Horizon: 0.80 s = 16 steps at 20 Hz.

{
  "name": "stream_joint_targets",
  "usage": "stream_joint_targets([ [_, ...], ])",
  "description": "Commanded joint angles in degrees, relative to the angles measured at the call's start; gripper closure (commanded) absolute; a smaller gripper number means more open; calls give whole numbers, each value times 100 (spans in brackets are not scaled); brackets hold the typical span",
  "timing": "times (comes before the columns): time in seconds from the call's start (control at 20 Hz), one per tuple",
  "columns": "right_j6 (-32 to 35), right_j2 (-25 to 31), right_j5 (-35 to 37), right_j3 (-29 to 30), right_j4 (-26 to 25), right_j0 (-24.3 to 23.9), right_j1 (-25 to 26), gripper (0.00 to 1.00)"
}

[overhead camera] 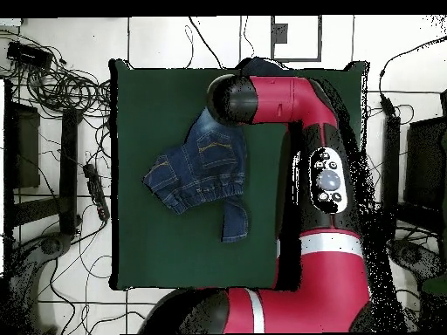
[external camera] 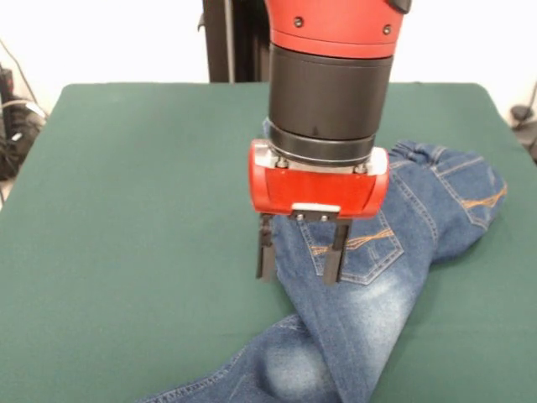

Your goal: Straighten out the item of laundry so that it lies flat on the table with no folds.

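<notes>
Green felt covers your tabletop, ringed by a white floor strewn with black cables. Blue jeans lie crumpled and folded toward your right in the front view, orange-stitched pocket upward. No writing is legible. Your hand hangs released above the jeans' left edge.

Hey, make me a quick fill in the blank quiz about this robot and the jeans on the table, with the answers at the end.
1. The jeans lie on a table covered in dark ____ cloth.
2. The gripper hangs with its fingers pointing ____, at the edge of the jeans.
3. The gripper's fingers stand ____, with nothing between them.
4. The jeans are ____, not flat.

Answers: green; down; open; crumpled
</notes>
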Motion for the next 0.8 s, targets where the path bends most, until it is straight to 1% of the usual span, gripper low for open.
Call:
stream_joint_targets([
  [0.05,1706,-154,-392,1176,338,293,97,0],
  [0.25,1668,-248,-391,1166,451,373,186,0],
  [0.35,1684,-278,-282,1137,557,412,351,0],
  [0.6,1894,-372,-736,1089,731,536,778,0],
  [0.8,1915,-506,-967,1024,808,636,927,0],
])
